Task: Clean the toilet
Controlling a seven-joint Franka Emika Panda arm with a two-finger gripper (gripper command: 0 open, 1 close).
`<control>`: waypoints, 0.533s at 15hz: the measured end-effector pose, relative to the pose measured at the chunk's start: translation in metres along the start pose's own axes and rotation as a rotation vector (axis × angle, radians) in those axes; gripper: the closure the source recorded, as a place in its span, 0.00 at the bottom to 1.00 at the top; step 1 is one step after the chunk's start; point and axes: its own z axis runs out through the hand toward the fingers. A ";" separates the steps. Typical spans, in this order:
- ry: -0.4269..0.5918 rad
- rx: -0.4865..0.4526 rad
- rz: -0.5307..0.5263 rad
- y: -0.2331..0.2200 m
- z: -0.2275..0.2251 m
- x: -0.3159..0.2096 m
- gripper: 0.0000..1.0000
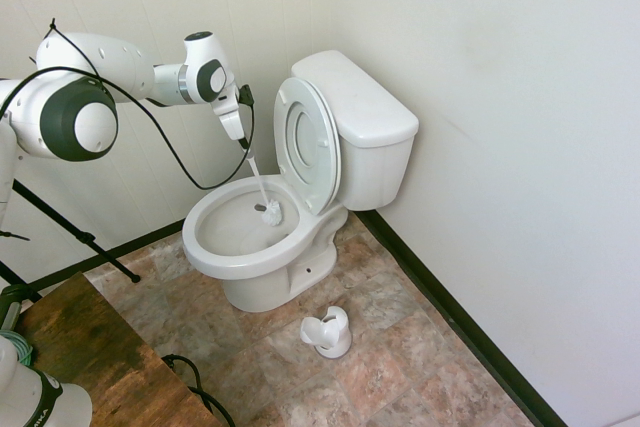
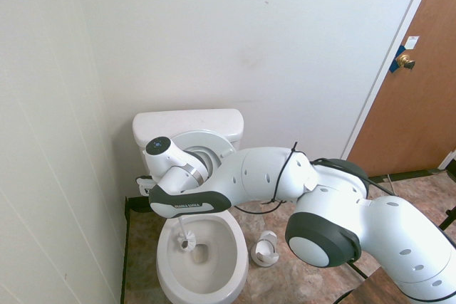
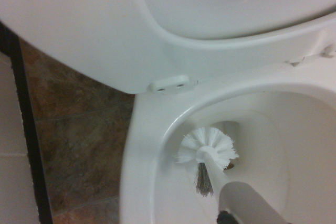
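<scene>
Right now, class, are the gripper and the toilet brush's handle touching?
Touching: the first exterior view shows the gripper shut around the handle's upper end.

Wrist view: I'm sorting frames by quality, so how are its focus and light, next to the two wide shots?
Wrist view: brush head fairly crisp, handle softer near the lens, light even and dim; first exterior view: bright, the white bowl showing little texture; second exterior view: soft, with faint shadow beside the tank.
</scene>
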 end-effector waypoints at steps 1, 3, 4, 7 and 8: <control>0.000 -0.004 0.002 0.002 -0.009 0.002 1.00; 0.003 -0.018 0.007 0.012 -0.038 0.013 1.00; 0.009 -0.025 0.008 0.018 -0.059 0.020 1.00; 0.007 -0.007 0.005 0.037 -0.122 0.046 1.00; 0.001 0.004 -0.006 0.046 -0.143 0.057 1.00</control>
